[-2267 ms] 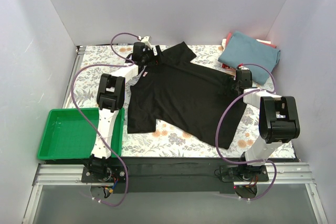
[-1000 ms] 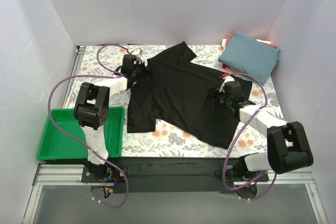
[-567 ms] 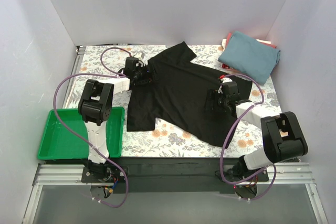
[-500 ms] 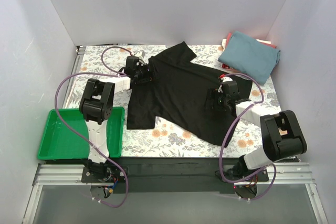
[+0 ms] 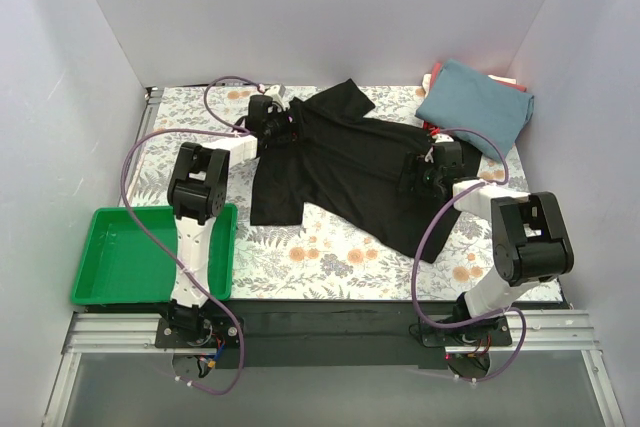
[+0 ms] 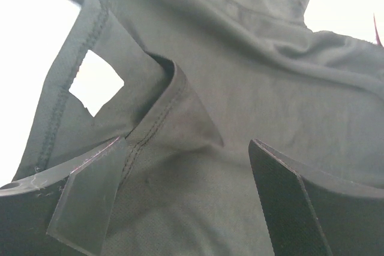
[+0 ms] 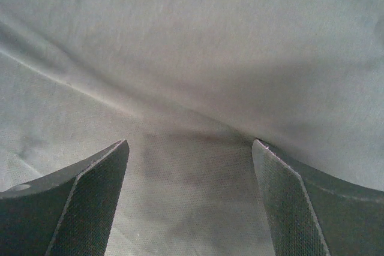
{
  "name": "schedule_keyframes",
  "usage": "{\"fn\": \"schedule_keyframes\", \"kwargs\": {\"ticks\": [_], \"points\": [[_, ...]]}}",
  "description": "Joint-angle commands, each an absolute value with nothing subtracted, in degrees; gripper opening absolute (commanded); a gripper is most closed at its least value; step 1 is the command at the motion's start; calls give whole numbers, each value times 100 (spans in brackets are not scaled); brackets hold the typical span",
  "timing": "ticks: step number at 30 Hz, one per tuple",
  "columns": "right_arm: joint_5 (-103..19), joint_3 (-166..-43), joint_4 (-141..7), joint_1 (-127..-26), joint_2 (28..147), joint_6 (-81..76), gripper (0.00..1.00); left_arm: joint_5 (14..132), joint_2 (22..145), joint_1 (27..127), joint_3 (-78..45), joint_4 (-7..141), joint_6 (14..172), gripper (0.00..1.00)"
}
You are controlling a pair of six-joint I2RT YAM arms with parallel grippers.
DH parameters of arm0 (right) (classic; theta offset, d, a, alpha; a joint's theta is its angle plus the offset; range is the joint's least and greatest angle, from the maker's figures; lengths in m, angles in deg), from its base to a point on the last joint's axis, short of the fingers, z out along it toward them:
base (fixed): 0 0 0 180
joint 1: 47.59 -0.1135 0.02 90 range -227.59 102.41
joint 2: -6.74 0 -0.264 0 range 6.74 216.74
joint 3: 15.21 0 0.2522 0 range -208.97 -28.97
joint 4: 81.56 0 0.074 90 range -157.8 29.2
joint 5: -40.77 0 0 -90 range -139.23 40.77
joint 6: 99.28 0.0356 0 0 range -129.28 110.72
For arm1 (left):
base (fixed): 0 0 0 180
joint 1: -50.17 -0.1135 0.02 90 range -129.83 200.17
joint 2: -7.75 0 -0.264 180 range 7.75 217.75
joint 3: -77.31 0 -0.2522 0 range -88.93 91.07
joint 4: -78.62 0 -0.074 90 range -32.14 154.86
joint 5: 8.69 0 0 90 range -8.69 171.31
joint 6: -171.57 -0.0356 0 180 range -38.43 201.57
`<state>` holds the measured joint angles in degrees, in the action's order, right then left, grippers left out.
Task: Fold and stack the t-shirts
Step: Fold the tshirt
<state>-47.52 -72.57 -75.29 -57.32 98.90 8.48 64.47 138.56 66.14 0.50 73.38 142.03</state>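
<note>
Your left gripper (image 6: 186, 141) and right gripper (image 7: 189, 142), jaws wide apart and gripping nothing, press on the black t-shirt (image 5: 345, 172) spread right of the green tray (image 5: 110, 292); the folded teal t-shirt (image 5: 475, 102) lies farther right.

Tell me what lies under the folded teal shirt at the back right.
Beneath the teal t-shirt, red and pink cloth peeks out at its left and far edges. The rest is covered, so how many pieces lie there cannot be told.

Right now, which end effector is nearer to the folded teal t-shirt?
Right. The right end effector is close beside the teal t-shirt; the left end effector is far across the black t-shirt, at its collar.
</note>
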Motion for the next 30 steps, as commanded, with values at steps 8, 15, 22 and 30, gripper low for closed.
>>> {"fn": "schedule_keyframes", "kwargs": {"ticks": [8, 15, 22, 30], "points": [[-4519, -7687, -6991, -5699, 10044, 716, 89, 6592, 14109, 6696, 679, 6802, 13914, 83], [-4448, -7495, -6973, -5699, 9042, 610, 89, 8696, 12019, 6959, -1173, 7812, 13922, 85], [-4467, -7187, -6965, -5699, 8373, 628, 89, 10203, 10312, 7267, -2774, 6910, 14194, 82], [-4124, -7099, -6973, -5699, 8338, 680, 89, 10697, 9557, 7680, -4021, 5994, 15037, 59]]}}
